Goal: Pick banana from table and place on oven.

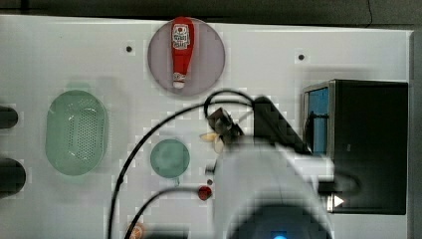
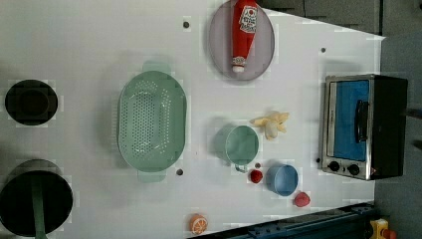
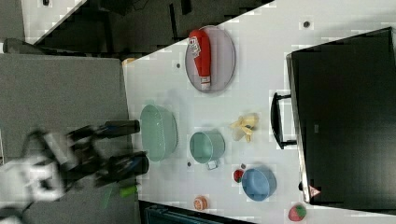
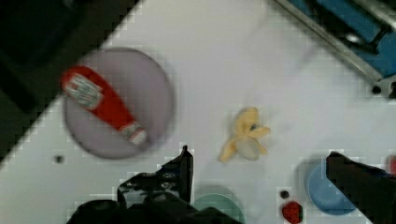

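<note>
Banana [image 2: 271, 123] lay peeled on the white table [image 2: 79, 45], between green cup [image 2: 241, 145] and toaster oven [image 2: 364, 126], apart from both. Gripper [image 4: 259, 172] hung above, fingers [image 4: 180, 173] spread wide, holding nothing. Ketchup bottle [image 2: 244, 31] rested on grey plate [image 2: 219, 45] beyond; green colander [image 2: 152, 121] beside the cup.

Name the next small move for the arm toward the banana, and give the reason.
Probably lower the open gripper straight toward the banana. The banana lies on the table, apart from the green cup and the oven, and the fingers hang above it, not yet around it.
</note>
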`<state>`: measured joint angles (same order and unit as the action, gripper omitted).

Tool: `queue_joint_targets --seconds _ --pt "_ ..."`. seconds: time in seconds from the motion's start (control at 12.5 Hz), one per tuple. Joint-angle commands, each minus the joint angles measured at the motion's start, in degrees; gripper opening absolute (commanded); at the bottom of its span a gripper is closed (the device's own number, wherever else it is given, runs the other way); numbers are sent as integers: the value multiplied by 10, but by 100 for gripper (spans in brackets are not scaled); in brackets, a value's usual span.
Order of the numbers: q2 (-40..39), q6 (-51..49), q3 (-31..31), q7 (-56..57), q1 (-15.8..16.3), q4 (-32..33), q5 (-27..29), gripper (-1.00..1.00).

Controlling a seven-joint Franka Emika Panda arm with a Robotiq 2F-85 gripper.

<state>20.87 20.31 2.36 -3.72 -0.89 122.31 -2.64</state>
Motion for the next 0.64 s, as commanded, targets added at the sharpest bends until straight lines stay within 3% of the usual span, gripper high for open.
queue_joint_targets --seconds 0.08,0.64 --pt "-93 59 1 9 2 68 2 100" --pt "-250 298 2 9 2 149 2 100"
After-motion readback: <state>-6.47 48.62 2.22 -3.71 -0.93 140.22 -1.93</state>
